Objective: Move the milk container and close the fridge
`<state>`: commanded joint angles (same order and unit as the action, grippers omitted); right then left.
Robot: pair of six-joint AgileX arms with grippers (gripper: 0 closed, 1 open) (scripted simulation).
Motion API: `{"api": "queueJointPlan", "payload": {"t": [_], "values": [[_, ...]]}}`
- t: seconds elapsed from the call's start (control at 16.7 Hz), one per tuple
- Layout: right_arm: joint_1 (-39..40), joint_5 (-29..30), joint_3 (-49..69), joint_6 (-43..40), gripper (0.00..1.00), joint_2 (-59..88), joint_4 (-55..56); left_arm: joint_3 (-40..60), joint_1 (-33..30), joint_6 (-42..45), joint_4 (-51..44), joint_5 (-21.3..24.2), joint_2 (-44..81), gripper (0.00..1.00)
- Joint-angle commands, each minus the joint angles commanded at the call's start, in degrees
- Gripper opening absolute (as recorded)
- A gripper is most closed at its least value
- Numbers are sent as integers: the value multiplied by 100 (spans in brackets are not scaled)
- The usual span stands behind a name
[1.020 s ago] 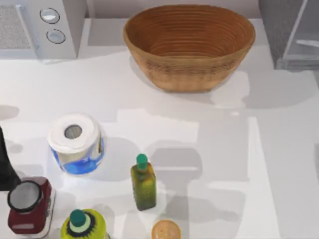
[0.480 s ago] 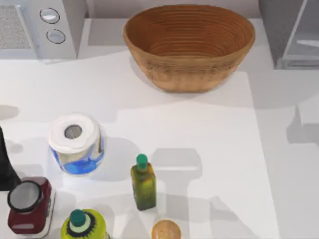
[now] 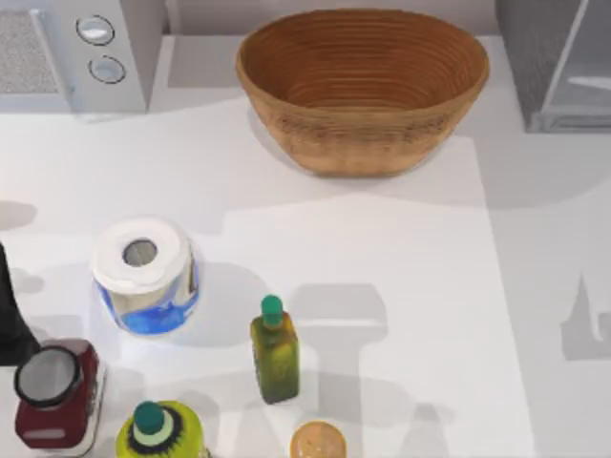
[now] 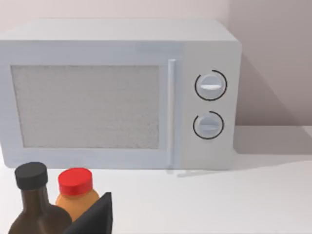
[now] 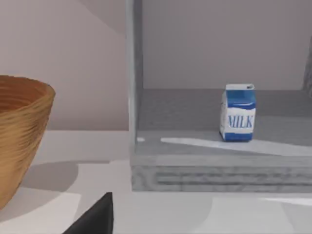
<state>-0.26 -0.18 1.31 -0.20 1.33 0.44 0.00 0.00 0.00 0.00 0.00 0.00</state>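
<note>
The milk container (image 5: 238,113), a small carton with a blue top and blue lettering, stands upright on the floor inside the open fridge (image 5: 195,170). A dark part of my right gripper (image 5: 95,217) shows low in the right wrist view, well short of the fridge and apart from the carton. In the top view the fridge (image 3: 549,67) sits at the back right corner, partly cut off. A dark part of my left gripper (image 4: 92,217) shows in the left wrist view, facing the microwave (image 4: 122,92).
A wicker basket (image 3: 363,86) stands at the back middle and the microwave (image 3: 76,52) at the back left. At the front left stand a paper roll (image 3: 145,275), an olive-green bottle (image 3: 274,351), a red jar (image 3: 52,393) and a yellow-green bottle (image 3: 158,434).
The arm's shadow on the table's right side has slid further right and toward the front edge. None of the objects has moved.
</note>
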Motion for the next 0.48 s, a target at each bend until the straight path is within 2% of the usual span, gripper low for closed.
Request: {"api": "queueJointPlan", "payload": {"t": [0.48], "values": [[7,13,-82,12,100,-157,-104,0,0,0,0,0,0,100]]}}
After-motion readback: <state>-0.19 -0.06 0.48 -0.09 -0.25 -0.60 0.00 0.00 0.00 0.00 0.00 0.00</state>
